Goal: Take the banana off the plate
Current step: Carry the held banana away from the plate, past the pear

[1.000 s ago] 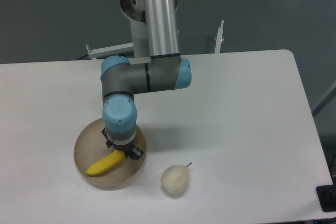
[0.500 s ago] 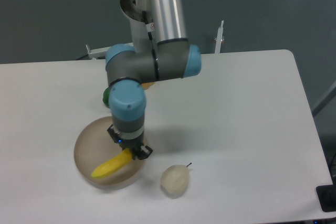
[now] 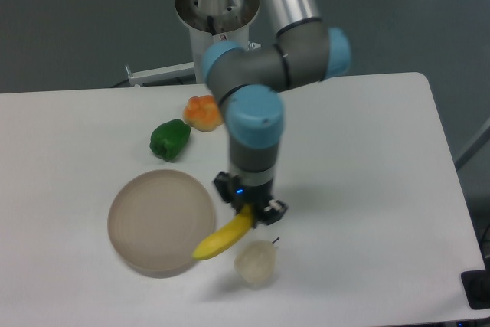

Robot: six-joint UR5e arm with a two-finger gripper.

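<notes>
The gripper [image 3: 249, 212] is clamped on the upper end of the banana [image 3: 223, 238], its two dark fingers pinching the fruit from either side. The banana hangs from that grip on a slant, its free end pointing toward seven o'clock and overlapping the plate's edge as seen from the camera; whether it touches the rim there cannot be told. Most of the fruit sits outside the plate, at about four o'clock from the plate's middle.

The plate [image 3: 157, 216], round and beige-tan, lies at nine o'clock from the gripper with nothing resting in its shallow well. Just below the gripper, at six o'clock, a pale whitish pear [image 3: 255, 263] with a short dark stem rests on the white table [image 3: 367, 189], close under the banana's upper half.

Farther out, at about eleven o'clock from the gripper, a green pepper [image 3: 169, 138] lies on the table, and just beside it, toward two o'clock of the pepper, an orange fruit [image 3: 202, 112]. The arm's blue-capped wrist [image 3: 255, 124] rises directly at twelve o'clock above the gripper.
</notes>
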